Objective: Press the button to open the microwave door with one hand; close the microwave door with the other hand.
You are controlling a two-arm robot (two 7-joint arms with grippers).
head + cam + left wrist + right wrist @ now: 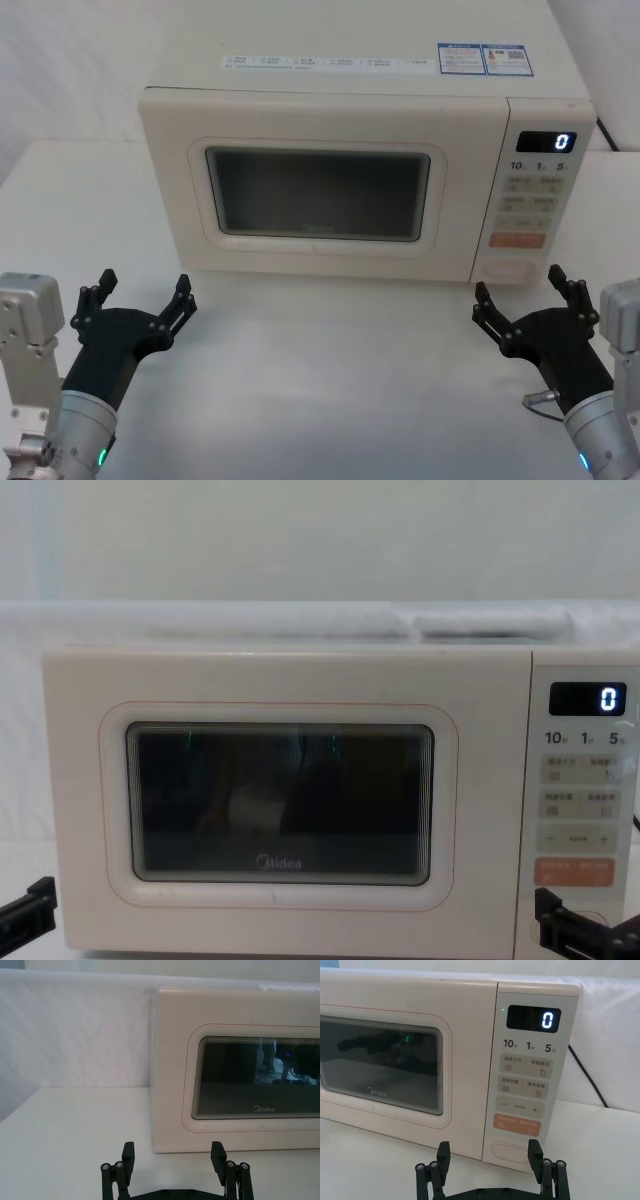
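Microwave sits toward the far edge of the white bench (330, 380), front face toward the robot. The microwave door (320, 190) is flush with the body, closed; dark window, thin orange outline, grey "Midea" logo under the glass. Control panel (537, 190) runs down the door's right side; display (545, 141) reads 0.

The button (510, 268), wide cream pill shape, sits at the bottom of the panel, directly under the orange key (518, 240). Nothing touching it.

Left hand (140, 298) hovers above the bench near the front-left corner, in front of the door's left end and apart from it. Fingers spread wide, nothing between them. In the left wrist view the two fingertips (128, 1152) stand well apart, aimed at the microwave's lower left corner.

Right hand (522, 292) hovers near the front-right corner of the bench, just in front of the control panel, short of contact. Fingers open, empty. In the right wrist view its tips (535, 1152) frame the button (511, 1150)

Black cable (587, 1077) trails behind the microwave on the right side
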